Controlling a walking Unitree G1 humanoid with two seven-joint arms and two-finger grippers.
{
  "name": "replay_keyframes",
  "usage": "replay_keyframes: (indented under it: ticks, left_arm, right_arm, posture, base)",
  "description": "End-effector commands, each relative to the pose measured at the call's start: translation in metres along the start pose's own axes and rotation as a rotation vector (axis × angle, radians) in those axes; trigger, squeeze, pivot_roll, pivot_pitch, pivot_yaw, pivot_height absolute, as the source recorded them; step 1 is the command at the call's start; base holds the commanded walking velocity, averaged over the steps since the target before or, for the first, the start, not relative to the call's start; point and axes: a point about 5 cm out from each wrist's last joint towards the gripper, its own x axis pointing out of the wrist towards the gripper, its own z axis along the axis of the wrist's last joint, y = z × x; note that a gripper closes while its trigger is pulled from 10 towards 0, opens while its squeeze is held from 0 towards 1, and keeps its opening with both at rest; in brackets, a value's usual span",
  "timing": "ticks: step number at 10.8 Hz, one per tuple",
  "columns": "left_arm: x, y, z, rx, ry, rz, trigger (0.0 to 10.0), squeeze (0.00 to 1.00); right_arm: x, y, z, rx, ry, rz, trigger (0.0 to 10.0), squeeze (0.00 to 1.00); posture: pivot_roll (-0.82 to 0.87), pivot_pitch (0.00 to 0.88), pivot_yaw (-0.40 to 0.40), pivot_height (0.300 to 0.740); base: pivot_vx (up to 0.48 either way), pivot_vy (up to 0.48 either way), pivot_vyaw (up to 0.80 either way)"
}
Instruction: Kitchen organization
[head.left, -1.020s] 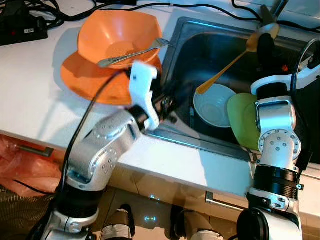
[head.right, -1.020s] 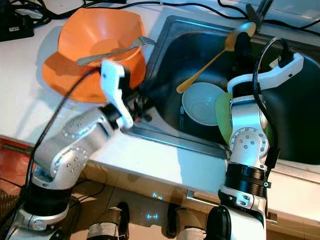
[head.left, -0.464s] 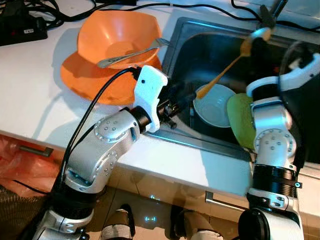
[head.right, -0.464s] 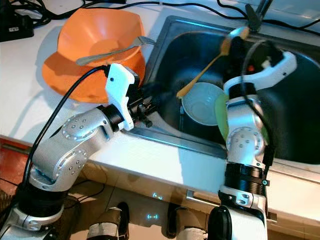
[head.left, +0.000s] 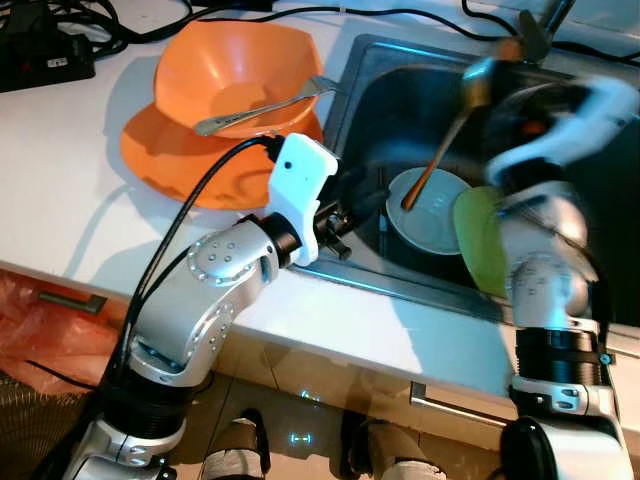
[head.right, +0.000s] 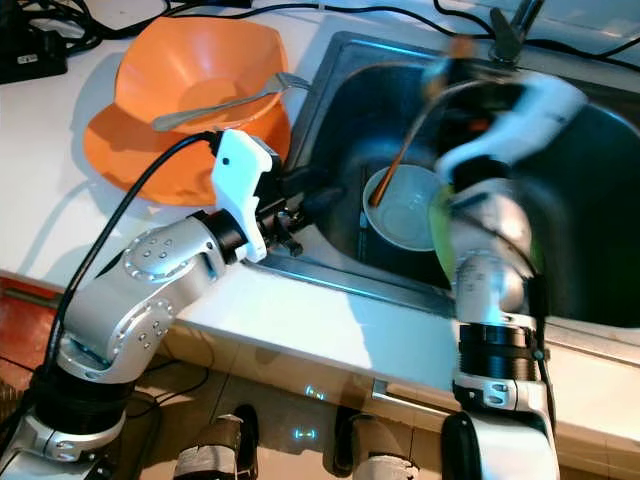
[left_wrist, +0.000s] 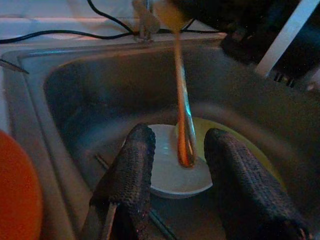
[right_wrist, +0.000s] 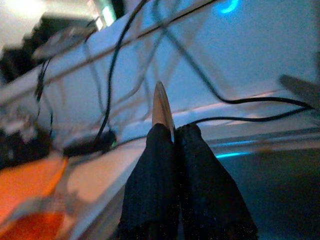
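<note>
Kitchen counter and steel sink (head.left: 350, 70), seen from the robot's head. The right gripper (right_wrist: 172, 131) was held over the sink, its arm blurred; its two black fingers (right_wrist: 150, 185) were pressed together on the bowl end of a long wooden spoon (head.left: 440, 150). The spoon stood steeply tilted, its lower end hanging above a white bowl (head.left: 430, 215) on the sink floor. Just beside the bowl, on the robot's right, lay a yellow-green plate (head.left: 478, 240), partly hidden by the right arm; whether plate and bowl touched could not be told.

The left gripper (left_wrist: 177, 165) reached over the sink's near-left rim toward the bowl. Its fingers (left_wrist: 131, 170) were spread apart and held nothing; in the left wrist view the spoon's shaft and the white bowl appeared between them, farther off.

On the white countertop (head.left: 60, 180) to the left of the sink sat an orange bowl (head.left: 235, 65) stacked on an orange plate (head.left: 170, 160). A metal fork (head.left: 265, 105) lay across the orange bowl, its tines pointing toward the sink. Black cables (head.left: 420, 15) ran along the back of the counter, and a black power strip (head.left: 40, 55) sat at its far-left corner. The faucet (head.left: 545, 25) rose at the sink's back edge.
</note>
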Motion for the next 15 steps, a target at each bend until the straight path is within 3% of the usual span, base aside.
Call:
replay_keyframes:
  ticks: [1, 5, 12, 15]
  left_arm:
    - [0.001, -0.006, 0.001, 0.011, 0.002, -0.028, 10.0, 0.00]
    - [0.000, -0.007, -0.002, 0.016, 0.016, -0.038, 10.0, 0.00]
    - [-0.003, -0.013, -0.006, 0.013, 0.046, -0.083, 10.0, 0.00]
    - [-0.003, -0.013, -0.006, 0.011, 0.050, -0.090, 10.0, 0.00]
  right_arm:
    - [-0.003, -0.005, -0.005, -0.047, 0.016, 0.000, 10.0, 0.00]
    - [-0.001, -0.021, -0.023, -0.227, 0.173, 0.002, 10.0, 0.00]
    - [-0.003, -0.015, -0.043, -0.246, 0.260, 0.064, 10.0, 0.00]
    - [-0.013, -0.015, -0.064, -0.317, 0.375, 0.094, 10.0, 0.00]
  posture:
    - [0.13, 0.241, -0.044, 0.740]
    - [0.14, 0.227, -0.042, 0.740]
    - [0.14, 0.244, -0.041, 0.740]
    - [0.14, 0.247, -0.040, 0.740]
  base:
    - [0.000, 0.000, 0.00]
    - [0.000, 0.000, 0.00]
    - [0.000, 0.000, 0.00]
    - [0.000, 0.000, 0.00]
